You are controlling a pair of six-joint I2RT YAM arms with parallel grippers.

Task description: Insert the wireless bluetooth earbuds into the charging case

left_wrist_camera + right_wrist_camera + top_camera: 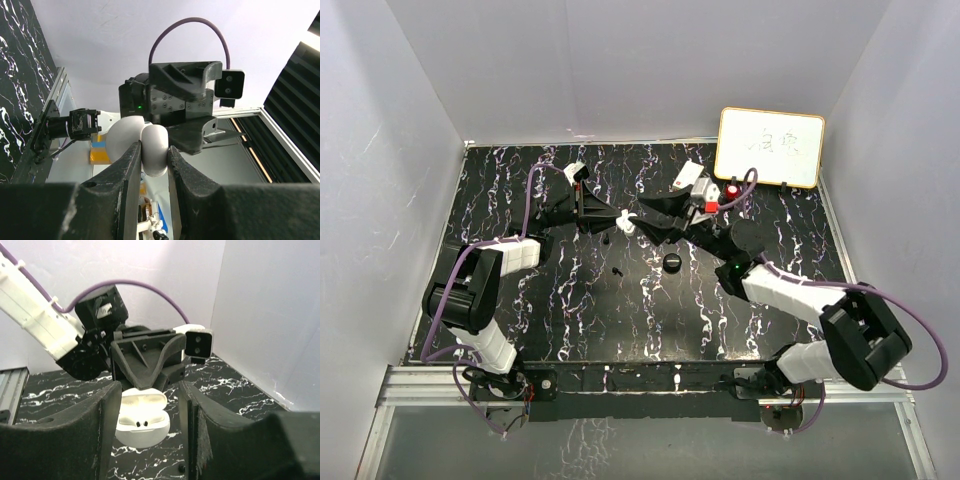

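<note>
The white charging case [142,427] hangs above the table with its lid up. Its wells are empty, small dark spots showing. My left gripper [153,148] is shut on the case [156,142], gripping it by its sides. In the top view it holds the case [626,224] at mid-table. My right gripper [149,388] faces the case with its jaws open and nothing between them; its left finger [107,415] stands close beside the case. Two tiny black earbuds [617,271] [606,240] lie on the black marbled table [560,320].
A black round case [671,262] lies on the table in front of the grippers. A white board [770,147] leans at the back right. White walls close in the table on three sides. A small black piece [181,468] lies on the table below my right finger.
</note>
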